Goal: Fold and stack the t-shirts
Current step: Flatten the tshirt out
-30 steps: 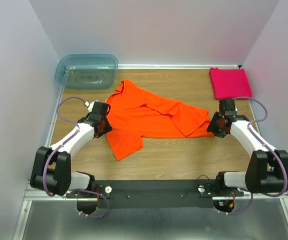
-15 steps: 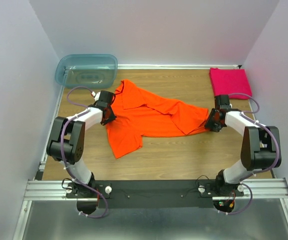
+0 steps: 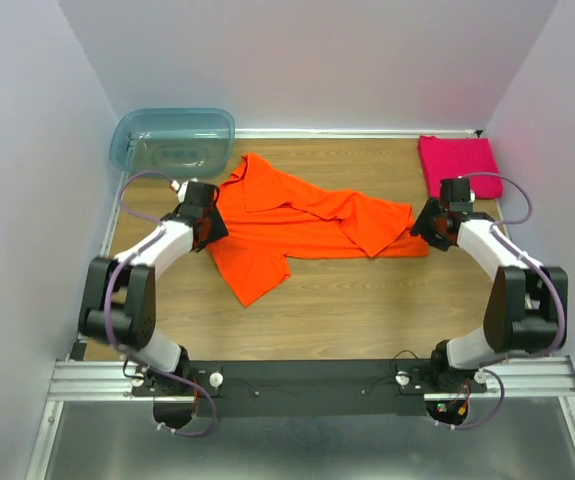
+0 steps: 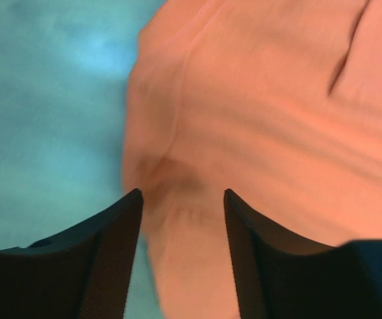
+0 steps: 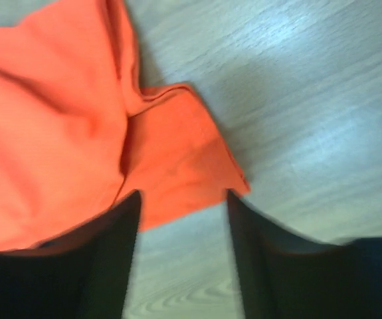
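On the wooden table [image 3: 367, 310], the orange t-shirt [image 3: 297, 225] lies spread crosswise between the two arms. Its collar end points toward the far left, a short sleeve is folded over near its right end, and a loose flap trails toward the near edge on the left. Compared with half a second ago, its right end sits a little farther from the bases and closer to the magenta-pink t-shirt [image 3: 459, 165]. The near flap has also drawn in slightly, and the cloth looks more stretched across its width. The left gripper [image 3: 213, 226] has shifted slightly toward the far left and sits at the shirt's left edge, not far from the translucent blue-green tub [image 3: 172, 142]. In the left wrist view its fingers [image 4: 114, 246] stand apart, with puckered orange cloth showing in the gap, and the picture is blurred. The right gripper [image 3: 420, 230] has moved a little away from the bases and sits at the shirt's right end. In its own view its fingers [image 5: 111, 252] are also apart, over a flat orange corner lying on the wood grain. The magenta-pink shirt, folded to a neat square, rests at the far right corner of the table, apart from the orange one.
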`<state>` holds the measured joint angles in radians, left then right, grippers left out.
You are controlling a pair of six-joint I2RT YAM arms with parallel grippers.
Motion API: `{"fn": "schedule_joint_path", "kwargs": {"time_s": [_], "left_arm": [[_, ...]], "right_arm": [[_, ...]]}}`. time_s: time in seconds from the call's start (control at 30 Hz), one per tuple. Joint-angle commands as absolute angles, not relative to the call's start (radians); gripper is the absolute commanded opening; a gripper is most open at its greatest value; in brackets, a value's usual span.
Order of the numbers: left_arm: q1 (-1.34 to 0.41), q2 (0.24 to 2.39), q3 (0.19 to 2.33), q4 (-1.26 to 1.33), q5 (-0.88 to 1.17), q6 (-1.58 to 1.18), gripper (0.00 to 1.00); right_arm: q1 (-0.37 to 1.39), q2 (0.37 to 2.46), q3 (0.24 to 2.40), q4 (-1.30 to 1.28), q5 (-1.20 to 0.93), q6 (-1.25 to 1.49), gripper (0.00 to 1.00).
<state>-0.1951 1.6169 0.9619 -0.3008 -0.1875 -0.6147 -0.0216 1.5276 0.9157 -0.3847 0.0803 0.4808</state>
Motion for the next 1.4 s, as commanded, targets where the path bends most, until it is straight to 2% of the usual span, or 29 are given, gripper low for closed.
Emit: {"fn": "schedule_joint_path", "kwargs": {"time_s": [0.0, 0.03, 0.13, 0.3, 0.5, 0.7, 1.03, 1.13, 1.2, 1.23, 1.33, 1.37], "left_arm": [[-0.265, 1.415, 0.819, -0.426, -0.199, -0.664, 0.64], [-0.281, 1.373, 0.783, -0.451, -0.205, -0.699, 0.64], [-0.337, 1.31, 0.709, -0.506, -0.222, -0.762, 0.64], [-0.379, 1.293, 0.683, -0.518, -0.244, -0.813, 0.64], [-0.449, 1.37, 0.695, -0.517, -0.288, -0.854, 0.63], [-0.523, 1.394, 0.695, -0.529, -0.284, -0.888, 0.58], [-0.543, 1.465, 0.68, -0.531, -0.324, -0.887, 0.52], [-0.549, 1.482, 0.69, -0.531, -0.307, -0.885, 0.42], [-0.552, 1.493, 0.696, -0.534, -0.302, -0.876, 0.31], [-0.552, 1.497, 0.701, -0.535, -0.302, -0.867, 0.23], [-0.552, 1.516, 0.712, -0.54, -0.302, -0.856, 0.12], [-0.552, 1.523, 0.715, -0.541, -0.301, -0.848, 0.04]], "right_arm": [[-0.029, 1.421, 0.865, -0.436, 0.071, 0.479, 0.69], [-0.029, 1.384, 0.844, -0.449, 0.081, 0.463, 0.76], [-0.031, 1.33, 0.812, -0.474, 0.098, 0.44, 0.82], [-0.029, 1.302, 0.787, -0.491, 0.054, 0.433, 0.82], [-0.029, 1.29, 0.781, -0.494, 0.02, 0.426, 0.82], [-0.029, 1.278, 0.776, -0.494, 0.005, 0.426, 0.82], [-0.029, 1.296, 0.782, -0.492, 0.005, 0.428, 0.82], [-0.029, 1.296, 0.79, -0.494, 0.005, 0.426, 0.82], [-0.029, 1.293, 0.792, -0.494, 0.005, 0.43, 0.82], [-0.029, 1.293, 0.792, -0.492, 0.005, 0.431, 0.82], [-0.029, 1.299, 0.792, -0.492, 0.005, 0.436, 0.82], [-0.029, 1.301, 0.79, -0.492, 0.005, 0.439, 0.82]]}}
